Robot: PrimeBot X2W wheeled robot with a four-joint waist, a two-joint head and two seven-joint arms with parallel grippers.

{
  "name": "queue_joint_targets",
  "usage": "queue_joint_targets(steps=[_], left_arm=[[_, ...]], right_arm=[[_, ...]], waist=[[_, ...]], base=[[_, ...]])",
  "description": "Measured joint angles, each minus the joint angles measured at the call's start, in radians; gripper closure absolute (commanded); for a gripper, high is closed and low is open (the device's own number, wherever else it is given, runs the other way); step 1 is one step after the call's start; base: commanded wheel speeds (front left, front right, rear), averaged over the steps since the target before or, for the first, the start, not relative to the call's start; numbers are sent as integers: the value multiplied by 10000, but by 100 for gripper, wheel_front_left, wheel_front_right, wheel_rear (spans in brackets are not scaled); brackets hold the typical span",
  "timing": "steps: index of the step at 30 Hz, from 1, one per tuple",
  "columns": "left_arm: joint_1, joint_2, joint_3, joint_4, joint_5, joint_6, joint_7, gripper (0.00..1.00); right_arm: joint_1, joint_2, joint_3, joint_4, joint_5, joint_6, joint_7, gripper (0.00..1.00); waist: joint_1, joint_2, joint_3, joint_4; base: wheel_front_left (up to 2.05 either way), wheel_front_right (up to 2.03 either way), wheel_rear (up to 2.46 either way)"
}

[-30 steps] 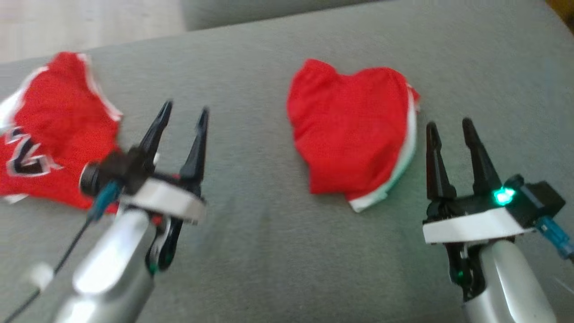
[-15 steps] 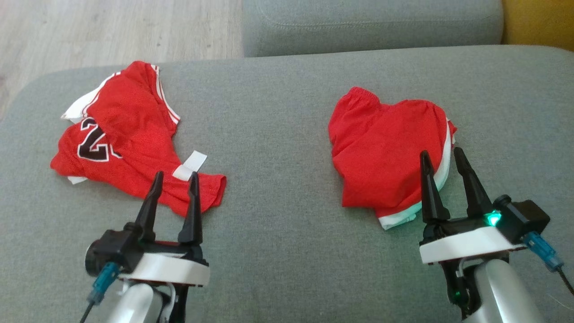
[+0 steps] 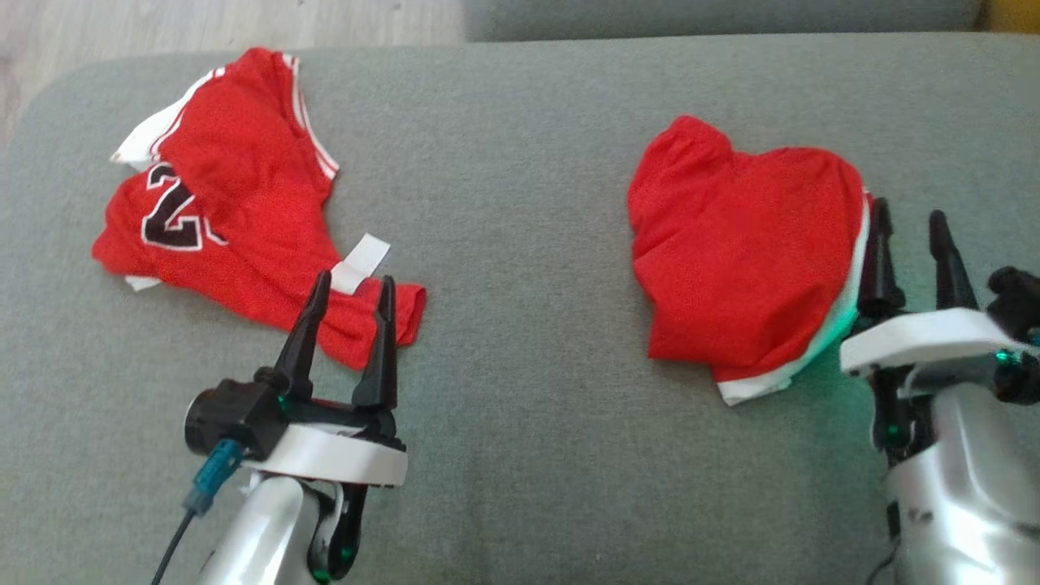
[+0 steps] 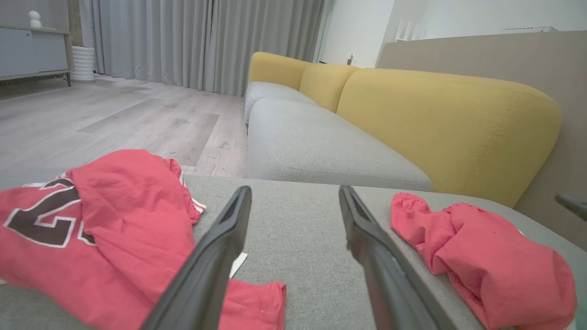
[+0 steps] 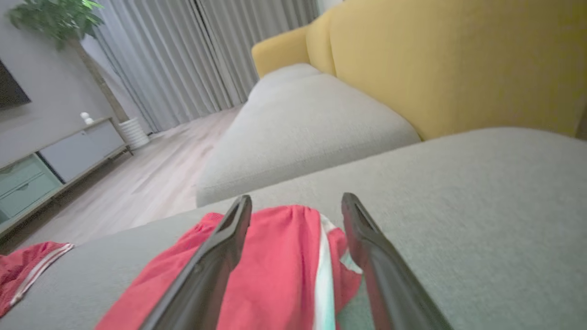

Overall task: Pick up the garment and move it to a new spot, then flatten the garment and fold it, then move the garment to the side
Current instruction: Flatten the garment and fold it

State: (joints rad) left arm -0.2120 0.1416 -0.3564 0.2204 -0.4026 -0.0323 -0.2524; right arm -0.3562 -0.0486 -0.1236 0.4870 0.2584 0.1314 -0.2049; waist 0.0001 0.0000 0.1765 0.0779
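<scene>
Two red garments lie on the grey cushion (image 3: 520, 341). A crumpled jersey (image 3: 219, 219) with a dark number and white trim is at the left. Folded red shorts (image 3: 747, 260) with a white edge are at the right. My left gripper (image 3: 355, 280) is open, its tips over the jersey's near hem, where a white label (image 3: 359, 263) shows. In the left wrist view the left gripper (image 4: 294, 190) has the jersey (image 4: 91, 229) to its left and the shorts (image 4: 481, 261) to its right. My right gripper (image 3: 908, 210) is open beside the shorts' right edge. The right wrist view has the right gripper (image 5: 297, 199) straddling the shorts' white stripe (image 5: 323, 275).
A second grey seat (image 4: 312, 146) and yellow backrests (image 4: 435, 119) lie beyond the cushion. Wooden floor (image 4: 114, 119) runs off its left edge toward curtains (image 5: 192, 59) and a low cabinet (image 5: 55, 160). Bare cushion lies between the two garments and in front of them.
The head camera has shifted, so the whole picture moved. Relative to the shorts, my right gripper has gone out along their right edge. My left gripper has come onto the jersey's near hem.
</scene>
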Motion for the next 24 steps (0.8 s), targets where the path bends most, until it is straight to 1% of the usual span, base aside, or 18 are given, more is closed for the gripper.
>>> queue_joint_targets(steps=[3, 7, 11, 14, 15, 16, 21, 24], left_arm=[[-98, -138, 17, 148, 81, -134, 0, 0], [-120, -280, 25, 236, 159, -395, 0, 0], [-267, -424, 27, 253, 255, -568, 0, 0], [-334, -516, 40, 257, 309, -642, 0, 0], [-334, -537, 42, 265, 343, -660, 0, 0], [-334, -554, 54, 282, 343, -662, 0, 0], [-333, -612, 259, 360, 349, -715, 0, 0], [-322, -646, 370, 360, 430, -738, 0, 0]], right_arm=[[-806, 2, -742, 1383, 215, 0, 134, 0], [-1882, -2, -1398, 3135, 196, 0, 205, 0], [-2753, -10, -1593, 4706, 349, 0, 215, 0], [-3258, -13, -1670, 5655, 349, 0, 186, 0], [-3386, -13, -1708, 5885, 322, 0, 121, 16], [-3501, -13, -1791, 6048, 284, 0, -17, 100], [-3842, -15, -2213, 6052, -353, 0, -387, 100], [-3862, -10, -2548, 5409, -869, 0, -431, 100]], waist=[[0, 0, 165, 185], [0, 0, 392, 396], [0, 0, 596, 584], [0, 0, 691, 681], [0, 0, 707, 700], [0, 0, 709, 708], [-1, 0, 598, 611], [-1, 0, 469, 484]], base=[[0, 0, 0], [0, 0, 0], [0, 0, 0], [0, 0, 0], [0, 0, 0], [0, 0, 0], [0, 0, 0], [0, 0, 0]])
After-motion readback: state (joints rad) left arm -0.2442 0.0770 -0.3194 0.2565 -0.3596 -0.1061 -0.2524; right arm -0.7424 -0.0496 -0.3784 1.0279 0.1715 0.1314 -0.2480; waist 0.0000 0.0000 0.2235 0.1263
